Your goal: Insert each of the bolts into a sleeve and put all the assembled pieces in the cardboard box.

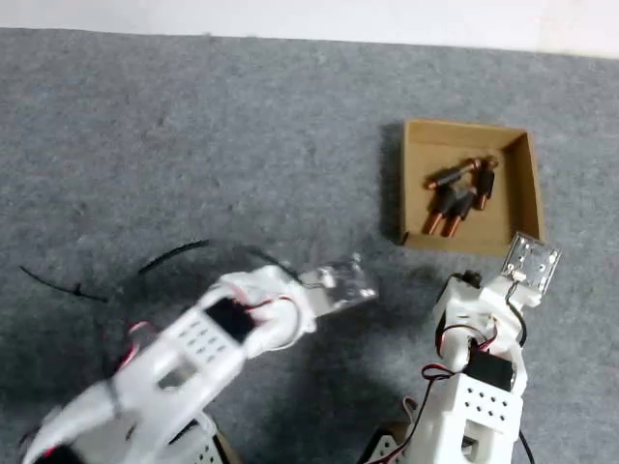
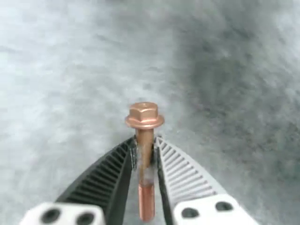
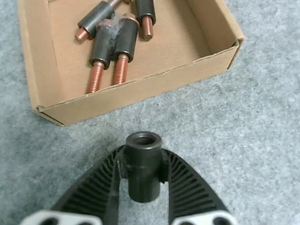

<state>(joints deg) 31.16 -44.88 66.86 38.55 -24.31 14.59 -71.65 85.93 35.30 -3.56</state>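
The left gripper (image 2: 145, 143) has its jaws drawn narrow on the shank of a copper bolt (image 2: 144, 117), hex head jutting out past the tips, over the grey table (image 2: 56, 70); the right gripper (image 3: 143, 152) is clamped round a black sleeve (image 3: 143, 173), its bore open toward the cardboard box (image 3: 140, 96) just beyond; to join them well, I judge, bring the bolt's threaded end square to that bore, axes in line, before pushing, with the sleeve gripped firmly; by count: one loose bolt, one loose sleeve, four assembled pieces (image 3: 125, 40) lying in the box.
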